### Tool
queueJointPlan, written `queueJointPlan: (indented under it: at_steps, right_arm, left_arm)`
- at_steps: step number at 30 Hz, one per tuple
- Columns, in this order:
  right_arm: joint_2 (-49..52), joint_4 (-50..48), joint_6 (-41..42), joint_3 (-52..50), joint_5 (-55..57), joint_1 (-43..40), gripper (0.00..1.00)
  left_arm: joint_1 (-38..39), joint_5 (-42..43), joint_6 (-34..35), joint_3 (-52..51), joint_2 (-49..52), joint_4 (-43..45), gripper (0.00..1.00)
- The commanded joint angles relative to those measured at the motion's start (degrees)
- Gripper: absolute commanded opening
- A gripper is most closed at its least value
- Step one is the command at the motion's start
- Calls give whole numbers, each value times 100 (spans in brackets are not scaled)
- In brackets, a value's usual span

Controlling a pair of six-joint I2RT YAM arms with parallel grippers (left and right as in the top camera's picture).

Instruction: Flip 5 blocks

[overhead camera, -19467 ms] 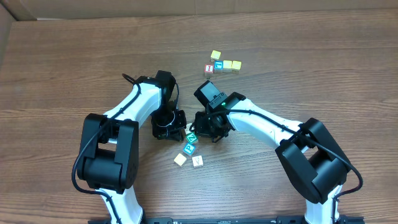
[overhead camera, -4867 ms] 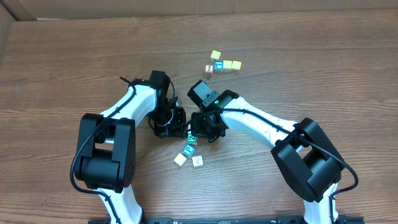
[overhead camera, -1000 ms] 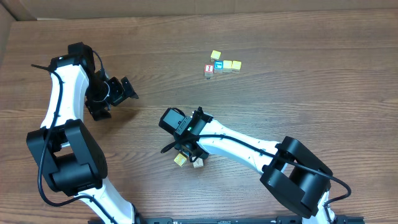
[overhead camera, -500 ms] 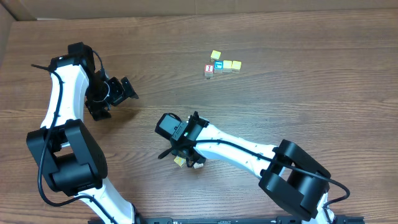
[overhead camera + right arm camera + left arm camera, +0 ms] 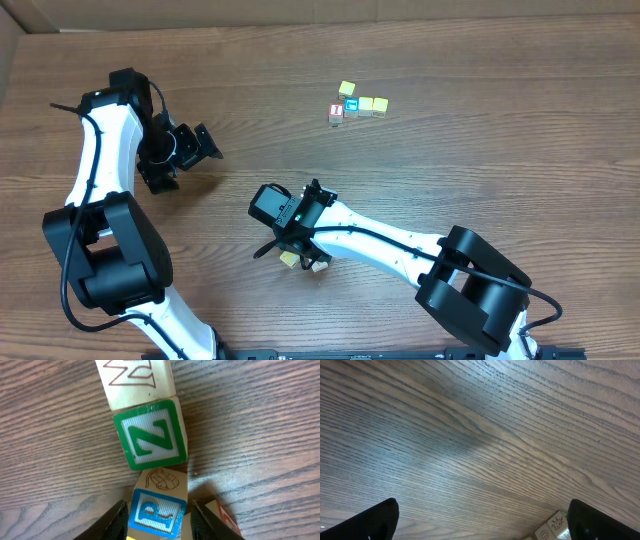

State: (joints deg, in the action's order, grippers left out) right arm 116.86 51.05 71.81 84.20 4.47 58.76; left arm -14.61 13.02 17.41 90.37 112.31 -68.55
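Right hand point(image 5: 159, 512) straddles the blue-faced wooden letter cube point(image 5: 157, 514) at lower centre, grip cannot be told; left hand point(image 5: 487, 520) spread open above wooden worktop point(image 5: 500, 150)

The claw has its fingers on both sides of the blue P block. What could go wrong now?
1. The blue block sits right by the green block, so squeezing or lifting it might shove the green one and the cream block beyond it.
2. A pale block with red marks lies close to one finger of the right gripper; it could get bumped or pinched too.
3. The blue block looks slightly turned between the fingers, so it might twist or slip out.
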Motion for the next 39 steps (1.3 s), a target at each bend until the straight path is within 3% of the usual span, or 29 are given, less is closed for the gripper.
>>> queueJointPlan:
  at_steps: [1, 20, 30, 35, 39]
  right_arm:
    - [-192, 9, 22, -26, 195, 7, 42]
    - [-192, 39, -935, -24, 376, 0, 41]
    - [-192, 42, -977, -13, 514, 0, 37]
    - [-199, 74, -975, 42, 492, 0, 46]
    - [-199, 262, -973, 203, 428, 0, 46]
  left_arm:
    - [42, -9, -50, 85, 31, 4, 100]
    - [42, -9, -50, 87, 31, 4, 100]
    - [42, -9, -50, 85, 31, 4, 100]
    - [42, -11, -50, 87, 28, 4, 100]
    - [42, -11, -50, 85, 31, 4, 100]
